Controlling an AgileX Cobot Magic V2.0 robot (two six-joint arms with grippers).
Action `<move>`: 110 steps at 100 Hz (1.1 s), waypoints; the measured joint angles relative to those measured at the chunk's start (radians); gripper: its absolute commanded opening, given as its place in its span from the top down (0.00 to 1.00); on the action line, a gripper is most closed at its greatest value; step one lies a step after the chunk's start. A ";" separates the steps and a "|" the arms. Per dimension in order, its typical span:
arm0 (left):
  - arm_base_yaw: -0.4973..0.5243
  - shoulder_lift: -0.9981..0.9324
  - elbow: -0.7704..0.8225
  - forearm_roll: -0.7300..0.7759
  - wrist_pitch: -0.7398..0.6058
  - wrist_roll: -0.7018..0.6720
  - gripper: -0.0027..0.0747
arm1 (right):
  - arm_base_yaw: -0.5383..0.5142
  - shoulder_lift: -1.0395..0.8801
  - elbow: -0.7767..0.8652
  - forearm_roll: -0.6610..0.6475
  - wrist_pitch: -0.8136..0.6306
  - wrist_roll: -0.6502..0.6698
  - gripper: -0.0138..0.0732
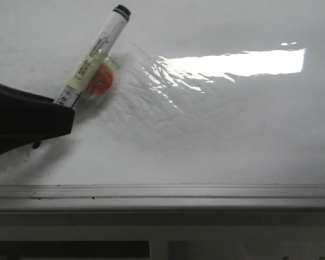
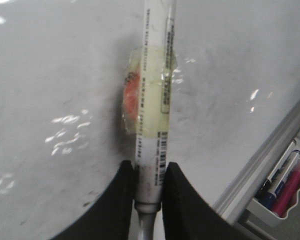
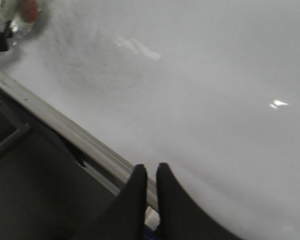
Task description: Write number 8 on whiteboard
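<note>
The whiteboard [image 1: 216, 141] fills the front view, glossy, with wrinkled film and faint grey smudges; it also shows in the left wrist view [image 2: 50, 75] and the right wrist view [image 3: 215, 90]. No black number 8 shows on it. My left gripper [image 1: 66, 110] [image 2: 151, 169] is shut on a white marker pen [image 1: 92, 57] [image 2: 152, 100], which slants up and away to a black end. An orange round piece [image 1: 101, 81] in clear yellowish tape sits at the pen's middle. My right gripper [image 3: 151, 169] is shut and empty over the board's frame edge.
The grey metal frame edge [image 1: 162, 192] runs along the board's near side. A tray with blue and pink markers [image 2: 285, 185] sits beyond the frame in the left wrist view. A bright window glare [image 1: 233, 64] lies on the board's right half.
</note>
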 measured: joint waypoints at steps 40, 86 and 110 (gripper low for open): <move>0.000 0.000 0.000 0.316 -0.092 0.032 0.99 | 0.261 0.413 -0.330 0.011 -0.040 -0.018 0.52; 0.000 0.000 0.000 0.322 -0.099 0.077 0.99 | 0.290 0.608 -0.438 0.097 -0.044 -0.021 0.72; 0.000 0.003 0.000 0.312 -0.097 0.088 0.71 | 0.301 0.610 -0.444 0.156 -0.038 -0.021 0.92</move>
